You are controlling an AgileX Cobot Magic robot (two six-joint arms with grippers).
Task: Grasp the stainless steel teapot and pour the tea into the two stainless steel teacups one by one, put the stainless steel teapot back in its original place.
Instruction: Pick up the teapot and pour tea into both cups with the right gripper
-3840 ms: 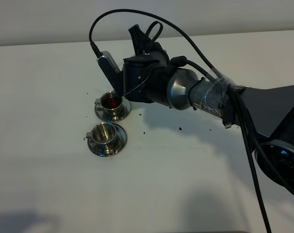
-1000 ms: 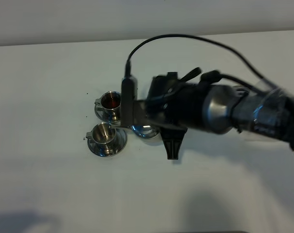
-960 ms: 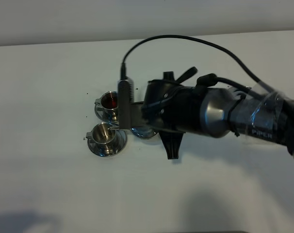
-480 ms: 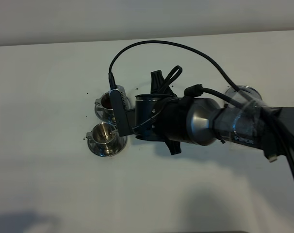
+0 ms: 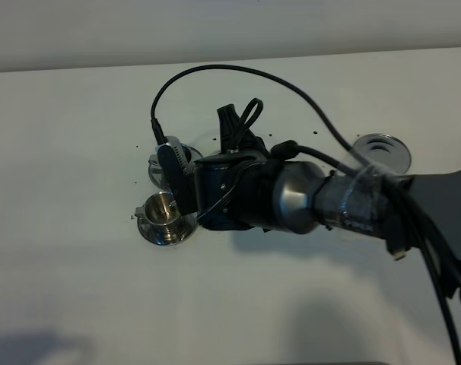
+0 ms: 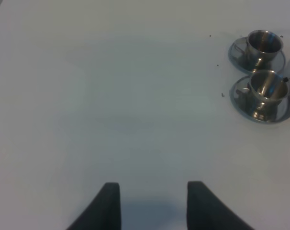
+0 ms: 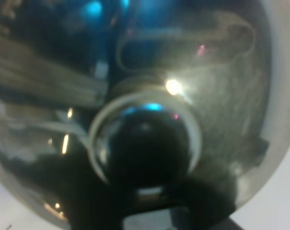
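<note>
Right hand (image 5: 219, 199) clenches the stainless steel teapot (image 7: 145, 143) beside the two teacups (image 6: 265, 88); left hand (image 6: 153, 201) hangs released, empty, above the table (image 6: 87, 96).

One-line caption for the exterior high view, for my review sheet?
Right arm half-hides the far cup; the near cup looks empty; the round coaster lies bare on the white table.

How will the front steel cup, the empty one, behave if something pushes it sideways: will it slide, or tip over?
The front cup looks small and empty, so it is probably light and easily moved. It stands on its saucer, both polished steel, so it would likely slide before tipping. Its side handle sticks out, so a push there may turn it.
</note>
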